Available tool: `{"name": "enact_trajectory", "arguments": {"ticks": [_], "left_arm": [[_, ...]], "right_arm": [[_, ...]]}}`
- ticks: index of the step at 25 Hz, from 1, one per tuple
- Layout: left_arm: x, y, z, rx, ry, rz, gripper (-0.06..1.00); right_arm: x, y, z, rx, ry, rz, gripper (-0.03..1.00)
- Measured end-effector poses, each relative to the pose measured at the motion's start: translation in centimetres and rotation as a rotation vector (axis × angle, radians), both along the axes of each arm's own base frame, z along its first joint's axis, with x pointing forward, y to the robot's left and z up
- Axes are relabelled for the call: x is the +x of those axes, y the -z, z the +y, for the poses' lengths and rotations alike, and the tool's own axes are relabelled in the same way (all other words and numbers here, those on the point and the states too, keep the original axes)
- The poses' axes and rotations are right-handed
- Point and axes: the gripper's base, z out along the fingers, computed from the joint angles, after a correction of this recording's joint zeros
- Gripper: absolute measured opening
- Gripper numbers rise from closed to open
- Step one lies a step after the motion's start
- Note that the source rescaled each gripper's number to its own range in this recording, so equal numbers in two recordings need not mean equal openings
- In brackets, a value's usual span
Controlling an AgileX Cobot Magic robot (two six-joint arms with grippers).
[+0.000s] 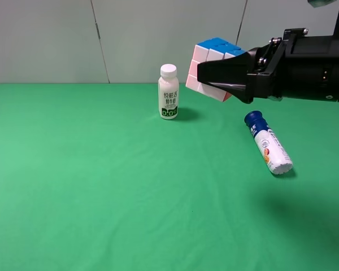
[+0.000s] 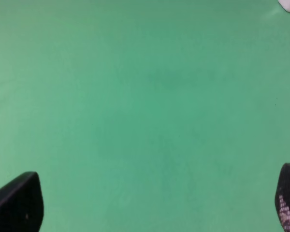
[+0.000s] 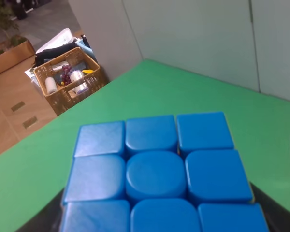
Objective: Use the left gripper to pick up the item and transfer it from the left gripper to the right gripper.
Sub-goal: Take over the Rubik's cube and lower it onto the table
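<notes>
The item, a small puzzle cube [image 1: 206, 53] with a blue top and pale side faces, hangs in the air above the back of the green table. My right gripper [image 1: 210, 70] reaches in from the right and is shut on it, one black finger lying across its front. In the right wrist view the cube's blue face [image 3: 157, 171] fills the lower half, with a dark finger [image 3: 275, 212] at its edge. My left gripper [image 2: 152, 205] does not show in the exterior view. Its wrist view shows two black fingertips [image 2: 17, 203] far apart over bare green cloth, open and empty.
A white drink bottle [image 1: 168, 93] stands upright at the back, left of the cube. A white tube with a blue cap [image 1: 268, 144] lies on the cloth under my right arm. Beyond the table's far edge a wicker basket [image 3: 67, 79] sits on the floor.
</notes>
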Motion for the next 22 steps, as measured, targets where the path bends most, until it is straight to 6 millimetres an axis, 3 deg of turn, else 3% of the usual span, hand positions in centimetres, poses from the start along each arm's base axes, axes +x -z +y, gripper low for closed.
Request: {"name": "enact_trajectory", "arguments": {"ticks": [18,22], "left_arm": [[0.0,0.0,0.0,0.000,0.000,0.000,0.90],[0.0,0.0,0.0,0.000,0.000,0.000,0.90]], "right_arm": [[0.6,2.4,-1.8,-0.234,0.186,0.161,0.00],[1.1,3.9,-2.0,-0.299,0.204,0.244,0.00]]}}
